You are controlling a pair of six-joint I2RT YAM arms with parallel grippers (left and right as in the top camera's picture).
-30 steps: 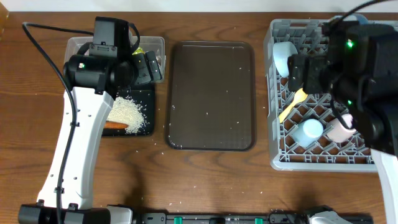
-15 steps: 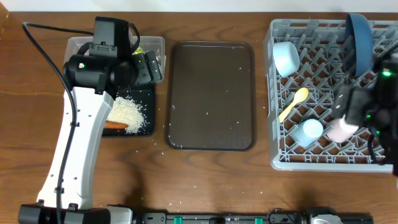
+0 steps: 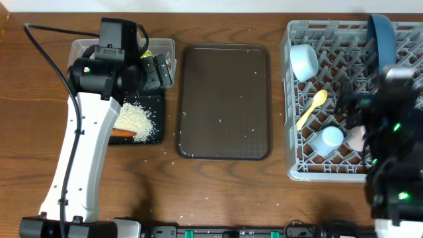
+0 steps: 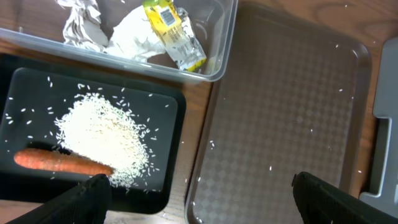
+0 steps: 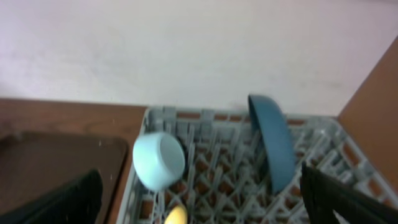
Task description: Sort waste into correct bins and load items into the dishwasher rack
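Between black tray (image 4: 166, 121) and dishwasher rack (image 3: 295, 168), a brown serving tray (image 3: 225, 99), rice-flecked.

Rack (image 3: 291, 168): right of the overhead frame.
Serving tray (image 3: 225, 99): centre, between rack and bins.
Tub (image 3: 165, 45): upper left; paper (image 4: 134, 34) inside, wrapper (image 4: 174, 31) at the paper's right.
Shallow tray (image 4: 155, 118): just below the tub.
Rice (image 4: 102, 137): heaped mid-tray.
Carrot (image 4: 59, 163): at the heap's lower left, touching it.
Bowl (image 3: 304, 61): rack's upper left.
Plate (image 3: 378, 43): upright, rack's upper right.
Spoon (image 3: 312, 109): below the bowl.
Left cup (image 3: 328, 139), right cup (image 3: 357, 137): side by side, rack's lower middle.
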